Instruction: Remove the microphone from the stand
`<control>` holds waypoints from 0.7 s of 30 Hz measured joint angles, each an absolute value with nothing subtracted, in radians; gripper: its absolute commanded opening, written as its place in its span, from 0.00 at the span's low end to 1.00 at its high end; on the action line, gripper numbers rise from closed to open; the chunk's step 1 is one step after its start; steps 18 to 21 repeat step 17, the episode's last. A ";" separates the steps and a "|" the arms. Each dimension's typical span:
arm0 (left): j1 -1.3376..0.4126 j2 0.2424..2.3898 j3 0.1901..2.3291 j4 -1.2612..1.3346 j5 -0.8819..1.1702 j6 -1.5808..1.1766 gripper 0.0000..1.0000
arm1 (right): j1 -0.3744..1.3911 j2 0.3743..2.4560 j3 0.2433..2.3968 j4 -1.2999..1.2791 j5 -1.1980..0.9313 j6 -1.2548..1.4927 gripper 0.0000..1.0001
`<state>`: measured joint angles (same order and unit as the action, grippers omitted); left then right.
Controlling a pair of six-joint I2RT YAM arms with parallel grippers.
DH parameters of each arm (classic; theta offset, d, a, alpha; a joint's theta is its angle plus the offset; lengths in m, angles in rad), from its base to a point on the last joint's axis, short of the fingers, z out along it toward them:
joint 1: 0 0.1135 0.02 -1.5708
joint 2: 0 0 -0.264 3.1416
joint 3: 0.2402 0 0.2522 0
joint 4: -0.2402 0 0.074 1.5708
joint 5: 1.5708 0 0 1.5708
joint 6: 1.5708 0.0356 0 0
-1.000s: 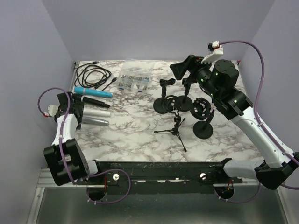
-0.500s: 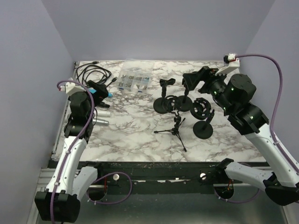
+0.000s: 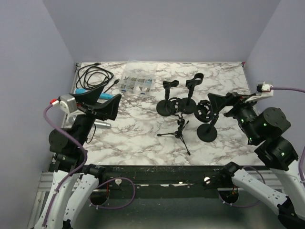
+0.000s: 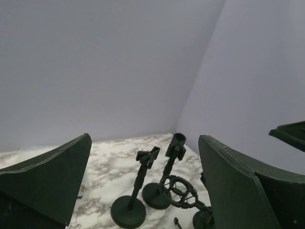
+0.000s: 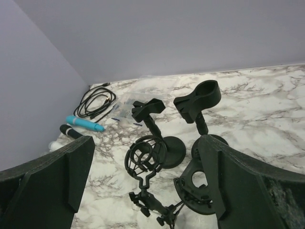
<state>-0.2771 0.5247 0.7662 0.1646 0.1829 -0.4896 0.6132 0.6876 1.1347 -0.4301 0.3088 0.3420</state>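
Note:
No microphone sits in any stand. Two black clip stands [image 3: 167,98] [image 3: 190,93], a shock-mount stand [image 3: 207,119] and a small tripod [image 3: 178,130] stand empty mid-table. A blue microphone [image 3: 110,96] and a silver one [image 3: 101,124] lie at the left, partly hidden by my left gripper [image 3: 108,102]. That gripper is open, empty and raised above them. My right gripper [image 3: 214,102] is open and empty, raised just right of the shock mount. The right wrist view shows the blue microphone [image 5: 85,124], a black microphone [image 5: 71,131] and the shock mount [image 5: 145,155].
A coiled black cable [image 3: 93,76] lies at the far left corner. A clear compartment box [image 3: 136,83] sits beside it. Purple walls close the table on three sides. The stands cluster close together right of centre.
The right arm has pulled back toward the near edge and the left has risen. The left gripper left the microphones at the left; the right gripper came away from over the far stands. Both stay open.

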 measured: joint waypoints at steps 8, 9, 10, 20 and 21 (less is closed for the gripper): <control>-0.278 0.359 0.797 0.235 0.284 -0.490 0.98 | 0.613 0.527 1.112 -0.493 0.340 0.357 1.00; -0.278 0.334 0.797 0.244 0.292 -0.489 0.98 | 0.613 0.511 1.110 -0.502 0.340 0.364 1.00; -0.278 0.315 0.797 0.248 0.296 -0.487 0.98 | 0.613 0.495 1.108 -0.512 0.340 0.370 1.00; -0.278 0.216 0.797 0.264 0.299 -0.471 0.98 | 0.613 0.398 1.110 -0.532 0.334 0.407 1.00; -0.278 0.216 0.797 0.264 0.299 -0.471 0.98 | 0.613 0.398 1.110 -0.532 0.334 0.407 1.00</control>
